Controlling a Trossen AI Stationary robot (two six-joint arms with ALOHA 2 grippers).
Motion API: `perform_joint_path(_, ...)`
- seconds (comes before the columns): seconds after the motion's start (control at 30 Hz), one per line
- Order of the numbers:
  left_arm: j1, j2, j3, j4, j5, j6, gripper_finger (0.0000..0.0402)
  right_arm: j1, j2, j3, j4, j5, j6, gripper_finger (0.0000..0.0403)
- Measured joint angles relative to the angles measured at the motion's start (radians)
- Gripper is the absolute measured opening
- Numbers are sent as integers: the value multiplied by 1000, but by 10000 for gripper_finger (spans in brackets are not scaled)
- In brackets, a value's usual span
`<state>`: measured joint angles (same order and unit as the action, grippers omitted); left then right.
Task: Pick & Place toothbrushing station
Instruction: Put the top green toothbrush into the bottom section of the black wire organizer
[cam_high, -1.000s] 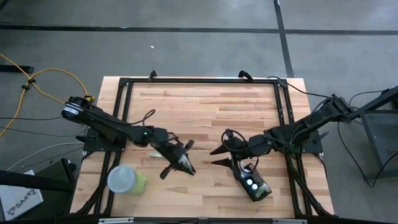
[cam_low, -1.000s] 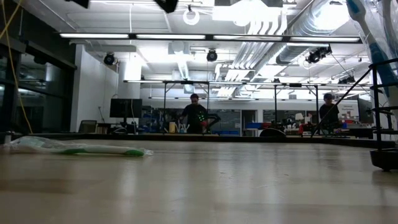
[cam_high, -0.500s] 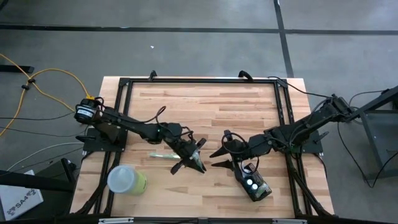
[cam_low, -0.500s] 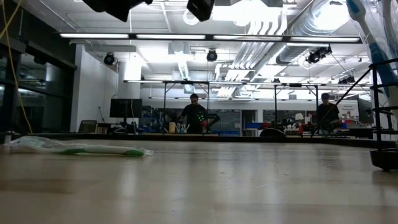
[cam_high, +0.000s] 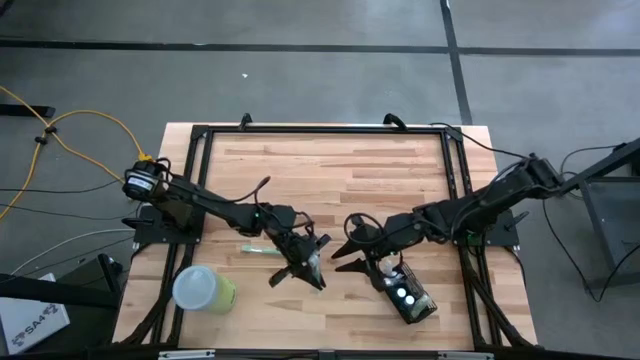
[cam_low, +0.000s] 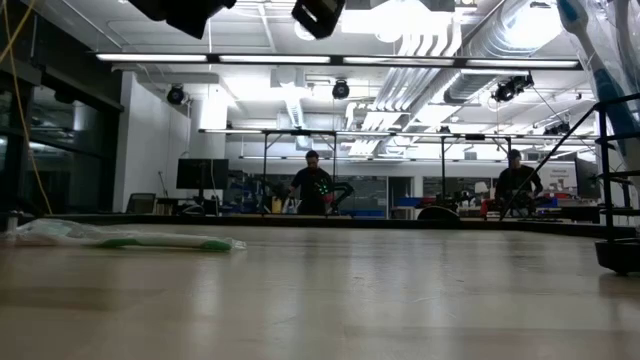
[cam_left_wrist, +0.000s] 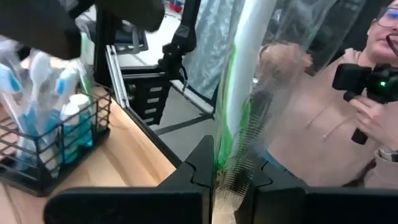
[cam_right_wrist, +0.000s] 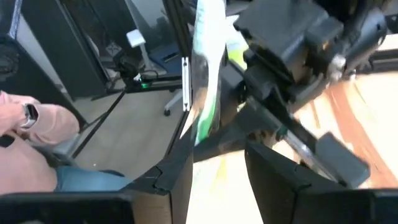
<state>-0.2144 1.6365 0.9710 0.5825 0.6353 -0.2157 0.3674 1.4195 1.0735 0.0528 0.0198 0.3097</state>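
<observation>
Left gripper (cam_left_wrist: 227, 177) pinches a wrapped toothbrush (cam_left_wrist: 239, 93); right gripper (cam_high: 345, 255), fingers apart, faces it closely. Wire holder (cam_high: 405, 293) lies just beside the right gripper. Judged light, rigid; grip its rim.

Arms: two dark, slender, multi-jointed, with black cables looping along the links
Left end effector (cam_high: 303, 266): black, two thin flat fingers
Right end effector (cam_high: 347, 256): black, matching fingers
Left base: round silver-and-black motor housing
</observation>
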Motion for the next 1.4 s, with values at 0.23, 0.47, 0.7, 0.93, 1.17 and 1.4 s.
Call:
perform_joint_path(0.23,-2,61,2,78,3,-27,15,-9,30,0,93,-30,-21,137)
perform_joint_path(0.47,6,64,3,97,7,-29,15,-11,30,0,101,-37,-26,137)
perform_joint_path(0.7,23,63,3,112,7,-28,15,-23,59,0,132,-61,-33,137)
perform_joint_path(0.93,29,63,3,89,10,-28,15,-50,86,0,168,-120,-43,137)
perform_joint_path(1.17,29,62,3,91,22,-27,15,-49,85,0,177,-130,-44,137)
perform_joint_path(1.4,15,62,3,83,58,-25,15,-50,85,0,189,-209,-44,137)
